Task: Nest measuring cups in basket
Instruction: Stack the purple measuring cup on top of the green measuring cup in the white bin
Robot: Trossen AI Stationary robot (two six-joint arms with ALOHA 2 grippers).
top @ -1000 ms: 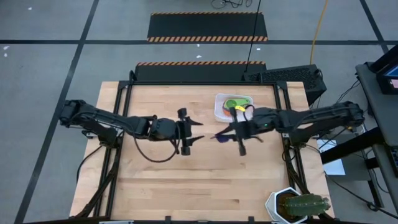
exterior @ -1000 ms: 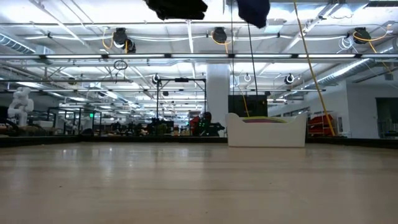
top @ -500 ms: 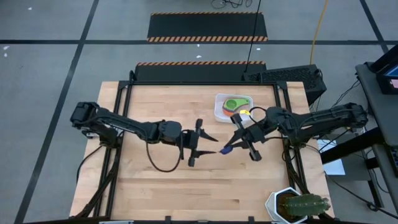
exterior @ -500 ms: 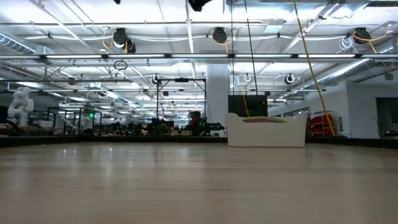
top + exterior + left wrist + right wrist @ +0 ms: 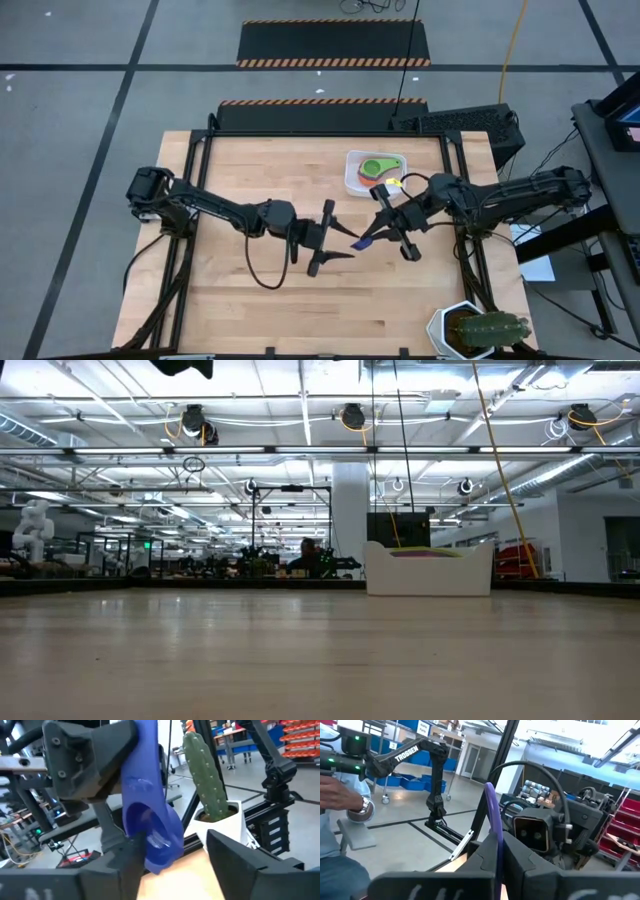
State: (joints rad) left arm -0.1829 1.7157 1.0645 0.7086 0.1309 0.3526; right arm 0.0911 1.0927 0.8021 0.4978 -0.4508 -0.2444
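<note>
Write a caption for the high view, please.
Right gripper passes a blue cup to the open left gripper.

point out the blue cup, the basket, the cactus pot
blue cup [image 5: 150,827], left wrist view, bowl.
basket [image 5: 352,160], high view, left rim.
cactus pot [image 5: 235,827], left wrist view, white wall.

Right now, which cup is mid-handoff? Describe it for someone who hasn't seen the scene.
Look above the middle of the wooden table, where the two arms meet. The right gripper pinches the blue measuring cup by its handle, with the open left gripper around its bowl. The other cups lie in the white basket.
</note>
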